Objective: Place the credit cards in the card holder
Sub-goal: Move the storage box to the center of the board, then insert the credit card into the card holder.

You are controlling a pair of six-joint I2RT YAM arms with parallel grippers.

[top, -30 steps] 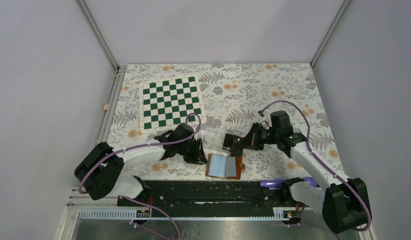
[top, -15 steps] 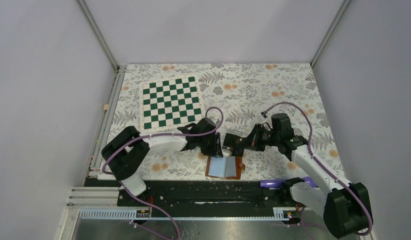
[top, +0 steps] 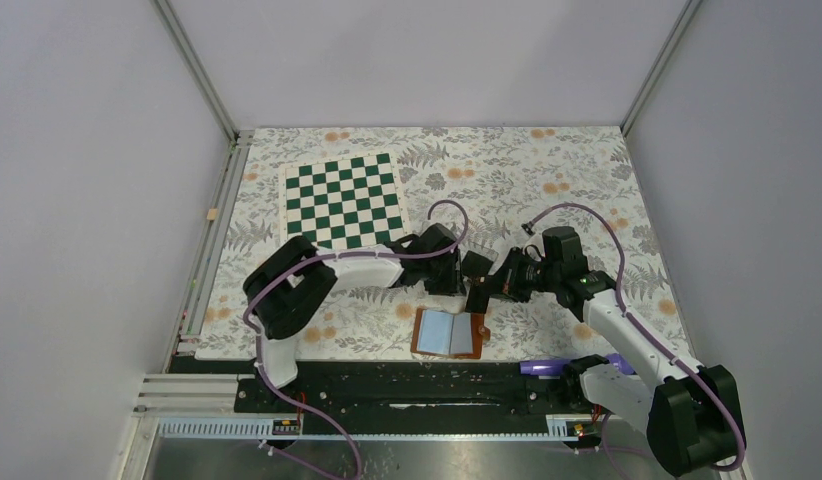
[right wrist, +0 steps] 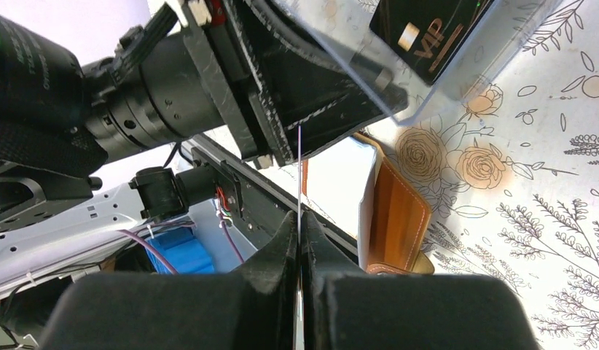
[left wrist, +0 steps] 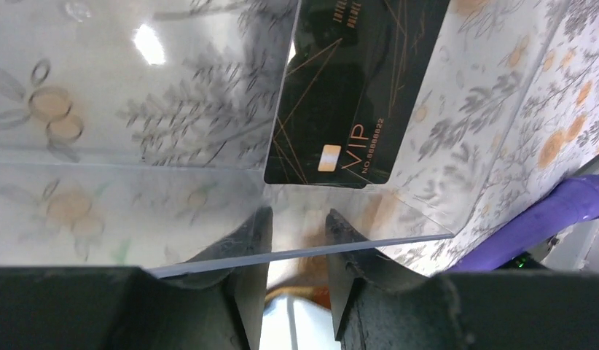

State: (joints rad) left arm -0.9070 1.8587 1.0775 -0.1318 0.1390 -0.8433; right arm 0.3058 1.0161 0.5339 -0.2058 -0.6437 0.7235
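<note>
Your left gripper (left wrist: 297, 215) has its two black fingers (left wrist: 253, 240) a narrow gap apart, clamped on nothing, at the near wall of the clear plastic box (left wrist: 136, 109); the tips show through that wall. Inside the box sits a thin black credit card with a gold chip and VIP lettering (left wrist: 333, 95). Your right gripper (right wrist: 299, 222) is pressed together on a second thin card (right wrist: 299, 168), which your right wrist view shows only edge-on as a pale line, so its face cannot be read. The small brown leather card holder (top: 449, 333) lies open on the floral tablecloth (top: 547, 180), just nearer than both grippers, with its pale blue sleeves up. The green-and-white chessboard mat (top: 342, 203) lies to the far left, well apart.
</note>
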